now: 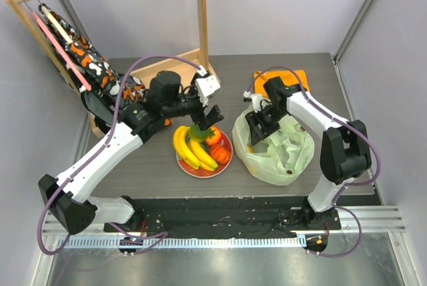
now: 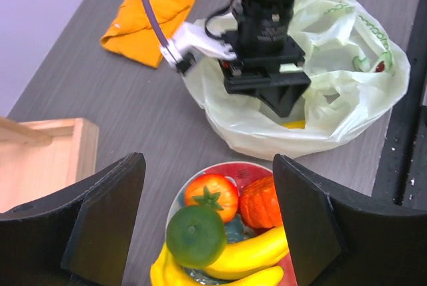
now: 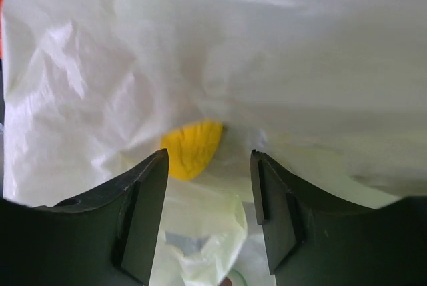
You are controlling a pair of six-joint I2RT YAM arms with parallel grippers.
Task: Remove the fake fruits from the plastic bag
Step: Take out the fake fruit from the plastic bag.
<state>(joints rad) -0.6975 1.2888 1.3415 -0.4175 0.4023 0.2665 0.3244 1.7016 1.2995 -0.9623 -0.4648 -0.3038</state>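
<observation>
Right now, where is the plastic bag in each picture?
Top external: the plastic bag lies right of centre, beside the plate.
Left wrist: the bag is at the upper right, beyond the plate.
Right wrist: the bag fills nearly the whole picture.
Shared landmark: the right gripper, at the bag's mouth in all three views.

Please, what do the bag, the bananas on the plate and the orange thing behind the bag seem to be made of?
The bag: thin plastic film, translucent pale yellow-green, crinkled with a soft sheen.
The bananas: probably moulded plastic, as the skin is smooth and glossy with bright highlights.
The orange cloth: most likely woven fabric, matte, lying folded with soft creases.
</observation>
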